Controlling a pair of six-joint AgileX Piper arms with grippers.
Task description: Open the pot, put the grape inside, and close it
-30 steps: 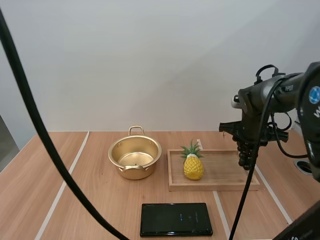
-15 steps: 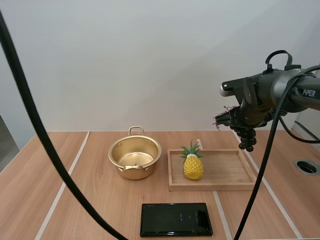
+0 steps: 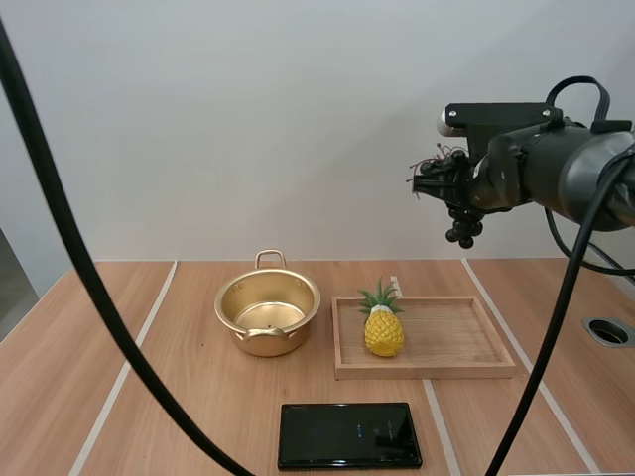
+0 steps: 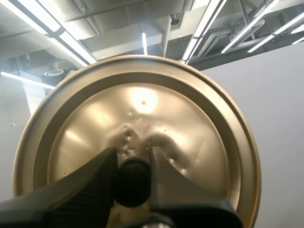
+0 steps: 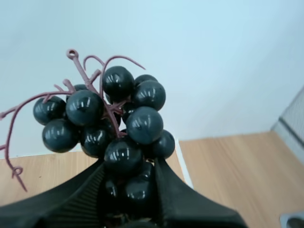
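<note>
The gold pot stands open on the table, left of the wooden tray. High above the tray's right end my right gripper is shut on a bunch of dark grapes, which hangs below the arm. In the right wrist view the grapes sit pinched between the black fingers, with purple stems sticking out. In the left wrist view my left gripper is shut on the black knob of the gold lid, held up in the air.
A wooden tray right of the pot holds a yellow pineapple at its left end. A black phone lies near the front edge. A round hole is in the table at the far right.
My right arm has risen from just above the tray to well above it and swung a little left, carrying the grapes along. Pot, pineapple and phone have not moved.
</note>
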